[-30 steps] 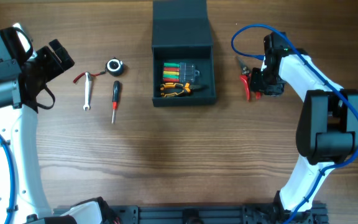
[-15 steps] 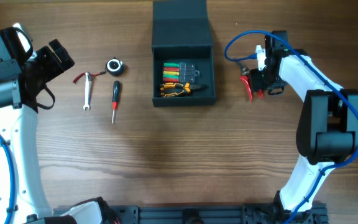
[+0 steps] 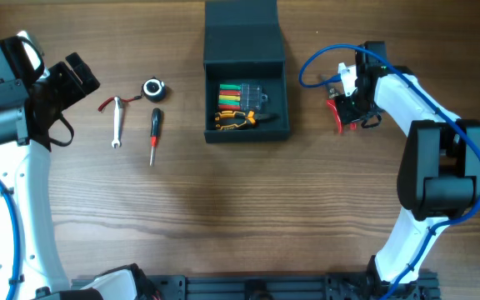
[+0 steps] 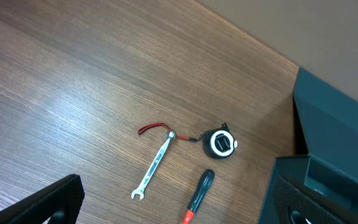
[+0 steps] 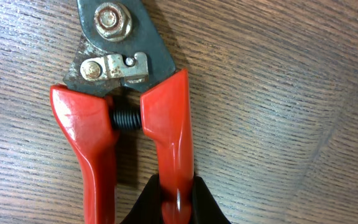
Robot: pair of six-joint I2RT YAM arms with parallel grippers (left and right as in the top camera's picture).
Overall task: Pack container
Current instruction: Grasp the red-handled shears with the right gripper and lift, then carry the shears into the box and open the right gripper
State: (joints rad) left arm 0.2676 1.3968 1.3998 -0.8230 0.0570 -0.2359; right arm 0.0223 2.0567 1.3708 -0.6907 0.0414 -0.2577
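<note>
Gripping the red-handled cutters [image 5: 160,112] looks like the step in hand. The right claw [image 5: 177,198] is closed to a narrow pinch on 1 of the 2 red handles, near its lower end. From the close view I cannot say for sure whether the tool rests on the table [image 3: 240,208] or is just lifted clear of it. The container [image 3: 248,132] sits at the far middle of the table with its flap lid thrown back. It is near the cutters but apart from them, on their left. It already holds a case of coloured bits [image 3: 242,90] and a pair of yellow-handled pliers [image 3: 233,119]. On its other side, 3 tools lie unpacked: a wrench [image 3: 117,122], a screwdriver [image 3: 153,135] and a tape measure [image 3: 153,89]. The left claw [image 3: 78,77] hangs by the table's left edge, spread wide and holding nothing. The next move calls for a clean lift and a carry leftward over the container's near wall. The cutters then go down into the bare strip beside the bits and pliers. With only 1 handle pinched, the heavy head may swing on the way, so a slow, level carry and a low release seem wise.
</note>
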